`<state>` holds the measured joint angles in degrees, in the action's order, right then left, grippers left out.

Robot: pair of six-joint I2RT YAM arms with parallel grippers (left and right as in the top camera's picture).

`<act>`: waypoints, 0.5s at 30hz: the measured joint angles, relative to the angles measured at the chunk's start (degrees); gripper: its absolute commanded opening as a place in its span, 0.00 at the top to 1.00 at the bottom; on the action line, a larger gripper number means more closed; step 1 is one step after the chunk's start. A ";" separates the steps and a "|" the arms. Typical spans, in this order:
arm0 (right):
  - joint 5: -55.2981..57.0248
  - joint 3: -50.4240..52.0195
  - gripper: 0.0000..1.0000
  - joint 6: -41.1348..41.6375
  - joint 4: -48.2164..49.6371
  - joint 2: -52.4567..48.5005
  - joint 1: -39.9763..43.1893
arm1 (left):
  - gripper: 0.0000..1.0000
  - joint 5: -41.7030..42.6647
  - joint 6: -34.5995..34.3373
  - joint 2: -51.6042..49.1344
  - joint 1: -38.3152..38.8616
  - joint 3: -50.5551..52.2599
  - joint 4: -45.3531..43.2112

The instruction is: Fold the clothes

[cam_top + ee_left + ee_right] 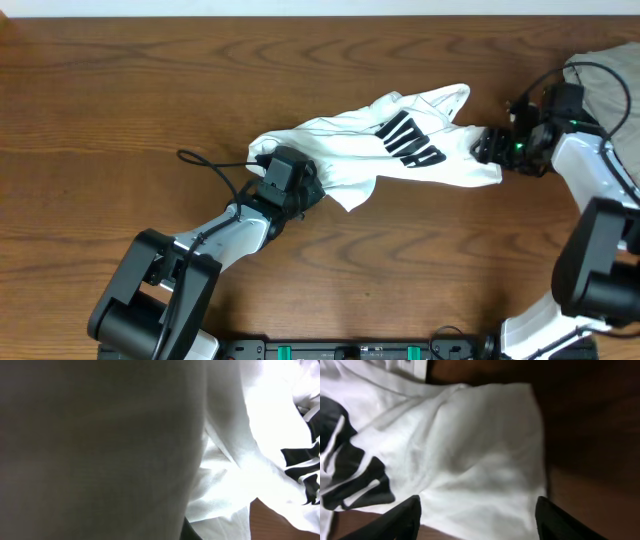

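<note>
The white T-shirt (340, 150) with black lettering (412, 140) lies crumpled and stretched out across the middle of the wooden table. My left gripper (298, 186) is buried in its left end, where the cloth bunches around it. In the left wrist view the shirt (240, 435) drapes right over the lens and hides the jaws. My right gripper (488, 147) sits at the shirt's right end. In the right wrist view its fingers (477, 502) are spread wide open over the shirt's edge (470, 445), holding nothing.
A heap of beige-grey garments (612, 78) lies at the far right edge, behind the right arm. A black cable (205, 162) loops off the left arm. Bare brown tabletop (150, 80) surrounds the shirt.
</note>
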<state>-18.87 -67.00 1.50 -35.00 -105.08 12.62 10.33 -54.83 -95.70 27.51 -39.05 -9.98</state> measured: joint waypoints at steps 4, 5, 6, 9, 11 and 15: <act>-2.49 0.00 0.36 -2.08 0.90 -2.82 0.00 | 0.94 0.00 0.81 0.00 0.00 0.00 0.00; -2.91 0.00 0.39 -2.27 1.18 -3.15 0.00 | 0.94 0.00 0.87 0.00 0.00 0.00 0.00; -3.21 0.00 0.42 -2.51 1.31 -3.28 0.00 | 0.94 0.00 0.87 0.00 0.00 0.00 0.00; -3.76 0.00 0.69 -3.41 1.62 -3.30 0.00 | 0.94 0.00 0.90 0.00 0.00 0.00 0.00; -3.96 0.00 0.89 -3.63 1.60 -3.30 0.00 | 0.94 0.00 0.94 0.00 0.00 0.00 0.00; -4.35 0.00 0.99 -3.63 1.60 -3.30 0.00 | 0.94 0.00 1.09 0.00 0.00 0.00 0.02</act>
<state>-23.22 -67.00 -2.13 -33.41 -108.38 12.62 10.33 -53.74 -95.70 27.51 -39.05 -9.96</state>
